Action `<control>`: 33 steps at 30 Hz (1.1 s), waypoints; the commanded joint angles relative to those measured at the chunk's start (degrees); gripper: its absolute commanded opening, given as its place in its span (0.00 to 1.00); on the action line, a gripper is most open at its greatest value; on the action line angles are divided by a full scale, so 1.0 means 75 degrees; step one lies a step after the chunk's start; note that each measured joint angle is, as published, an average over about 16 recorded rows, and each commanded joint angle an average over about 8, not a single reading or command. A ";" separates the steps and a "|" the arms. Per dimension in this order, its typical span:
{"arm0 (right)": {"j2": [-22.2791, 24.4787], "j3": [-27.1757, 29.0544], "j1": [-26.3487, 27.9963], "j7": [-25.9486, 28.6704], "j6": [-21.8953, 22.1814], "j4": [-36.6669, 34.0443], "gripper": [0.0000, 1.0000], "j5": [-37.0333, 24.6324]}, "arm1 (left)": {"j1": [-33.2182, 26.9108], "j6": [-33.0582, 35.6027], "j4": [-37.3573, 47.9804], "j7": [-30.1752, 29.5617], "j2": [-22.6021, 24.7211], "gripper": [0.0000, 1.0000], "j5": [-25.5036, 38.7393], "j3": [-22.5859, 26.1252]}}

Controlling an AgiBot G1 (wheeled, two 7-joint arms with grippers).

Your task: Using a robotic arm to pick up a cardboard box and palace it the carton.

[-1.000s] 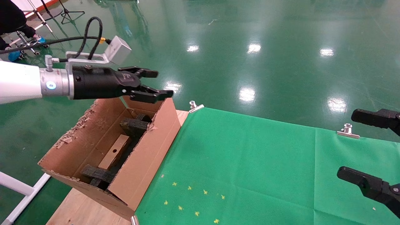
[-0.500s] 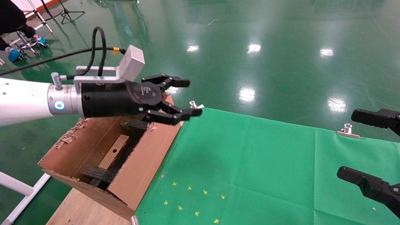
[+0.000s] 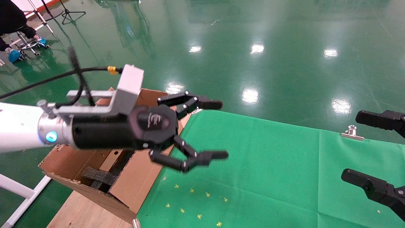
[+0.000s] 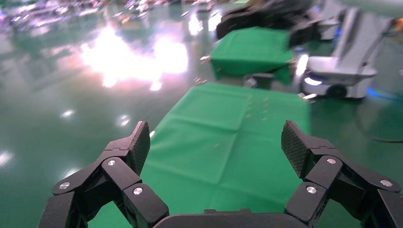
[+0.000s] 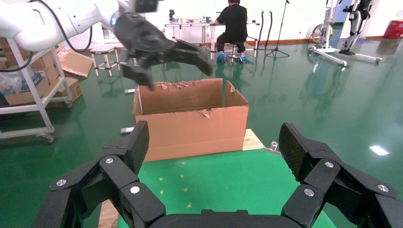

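The robotic arm, my left one, is white with a silver wrist and reaches in from the left. Its gripper (image 3: 221, 129) is wide open and empty. It hangs in the air over the carton's right wall and the left edge of the green cloth (image 3: 253, 164). Its wrist view shows the same gripper (image 4: 215, 137) with only cloth between the fingers. The carton (image 3: 139, 177) stands at the table's left end, with ragged flaps and black foam inserts (image 3: 98, 175). It also shows in the right wrist view (image 5: 190, 123). No taped cardboard box is in view. My right gripper (image 3: 351, 146) is open and parked at the right edge.
Metal clips (image 3: 352, 133) hold the cloth at the far edge. Small yellow star marks (image 3: 196, 202) lie on the cloth near the front. A wooden board (image 3: 82, 212) lies under the carton. A person sits at a desk (image 5: 233, 23) beyond the carton.
My left gripper has swung from above the carton to the right and higher, over the cloth's left edge, and its jaws have spread wider. The right arm has not moved.
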 commanded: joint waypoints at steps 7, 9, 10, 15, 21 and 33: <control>0.0000 0.0000 -0.0001 0.0000 0.0001 -0.0001 1.00 0.0001 | 0.0756 0.0228 -0.0854 0.0142 -0.0047 1.00 -0.0722 -0.0457; 0.0001 0.0000 -0.0002 -0.0001 0.0002 -0.0002 1.00 0.0001 | 0.0823 0.0249 -0.0928 0.0152 -0.0050 1.00 -0.0789 -0.0498; 0.0001 0.0000 -0.0002 -0.0001 0.0002 -0.0002 1.00 0.0001 | 0.0850 0.0258 -0.0958 0.0155 -0.0052 1.00 -0.0817 -0.0515; 0.0001 0.0000 -0.0002 -0.0001 0.0002 -0.0002 1.00 0.0001 | 0.0859 0.0265 -0.0959 0.0156 -0.0056 1.00 -0.0834 -0.0524; 0.0001 0.0000 -0.0002 -0.0001 0.0002 -0.0003 1.00 0.0001 | 0.0800 0.0245 -0.0892 0.0151 -0.0056 1.00 -0.0773 -0.0488; 0.0001 0.0000 -0.0002 -0.0001 0.0002 -0.0002 1.00 0.0001 | 0.0739 0.0221 -0.0823 0.0144 -0.0051 1.00 -0.0706 -0.0448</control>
